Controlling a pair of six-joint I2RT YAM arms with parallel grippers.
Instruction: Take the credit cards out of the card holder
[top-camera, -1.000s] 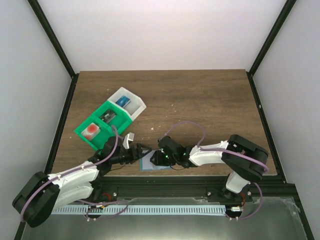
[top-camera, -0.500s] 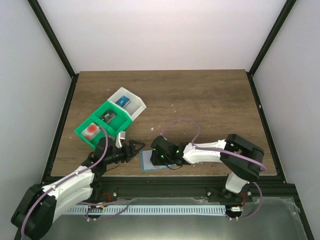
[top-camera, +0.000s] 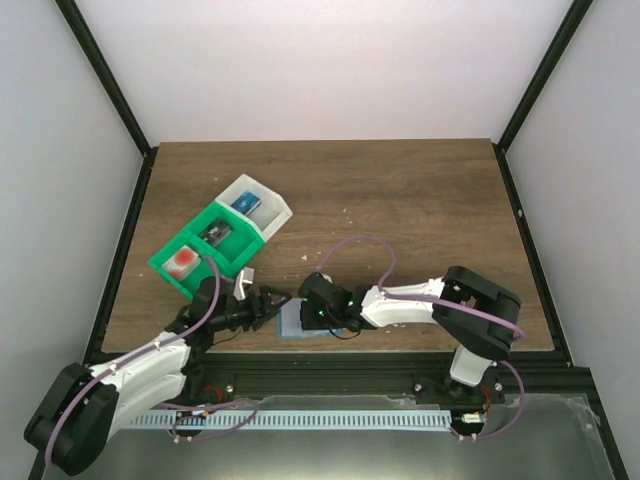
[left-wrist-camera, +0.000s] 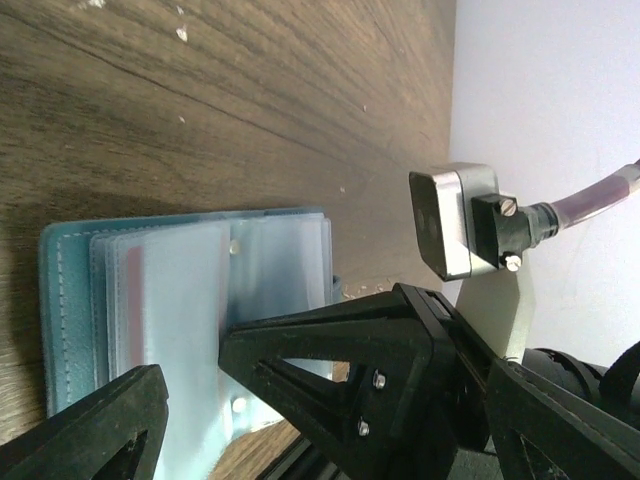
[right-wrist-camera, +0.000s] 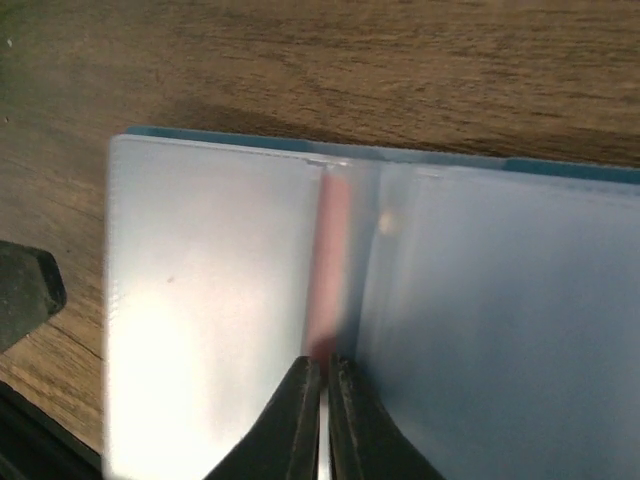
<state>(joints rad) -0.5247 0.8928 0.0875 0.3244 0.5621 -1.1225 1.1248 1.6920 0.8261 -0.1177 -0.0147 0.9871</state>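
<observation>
At the table's (top-camera: 400, 200) six o'clock edge, with the green-and-white tray (top-camera: 215, 235) off at ten o'clock, the card holder (left-wrist-camera: 180, 300) lies opened flat, pockets up. The left gripper (top-camera: 278, 303) at its nine o'clock has its fingers spread wide and empty. The right gripper (right-wrist-camera: 322, 375), from three o'clock, pinches nearly shut at a reddish credit card (right-wrist-camera: 330, 270) edge inside a pocket; I cannot tell whether it grips the card.

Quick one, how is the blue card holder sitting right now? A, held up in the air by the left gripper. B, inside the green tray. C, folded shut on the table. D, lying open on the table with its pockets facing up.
D: the card holder lies spread open and flat on the wooden table, pale pockets up, at the tips of the right gripper.
</observation>
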